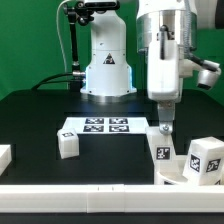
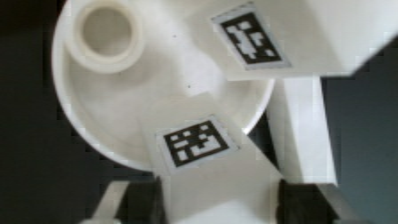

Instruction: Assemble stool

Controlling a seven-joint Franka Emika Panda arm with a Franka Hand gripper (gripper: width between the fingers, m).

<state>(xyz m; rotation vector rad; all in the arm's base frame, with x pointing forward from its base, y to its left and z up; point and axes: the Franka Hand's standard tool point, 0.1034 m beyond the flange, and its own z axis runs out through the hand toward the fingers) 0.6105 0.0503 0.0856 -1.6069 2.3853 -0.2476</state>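
My gripper (image 1: 164, 132) reaches down at the exterior view's right and is shut on a white tagged stool leg (image 1: 162, 154). In the wrist view the gripper (image 2: 217, 206) holds this leg (image 2: 201, 150) between its jaws, over the round white seat (image 2: 134, 95). The seat lies flat, with a round socket (image 2: 103, 38) near its rim. A second tagged leg (image 2: 263, 38) stands at the seat's edge and also shows in the exterior view (image 1: 205, 158). A third leg (image 1: 67, 143) lies apart at the exterior view's left. The seat (image 1: 178, 173) is mostly hidden in the exterior view.
The marker board (image 1: 97, 125) lies flat mid-table. A plain white rail (image 1: 90, 196) runs along the front edge, and it or a like piece shows beside the seat (image 2: 302, 125). A plain white block (image 1: 4, 155) sits at the far left. The arm's base (image 1: 108, 70) stands behind.
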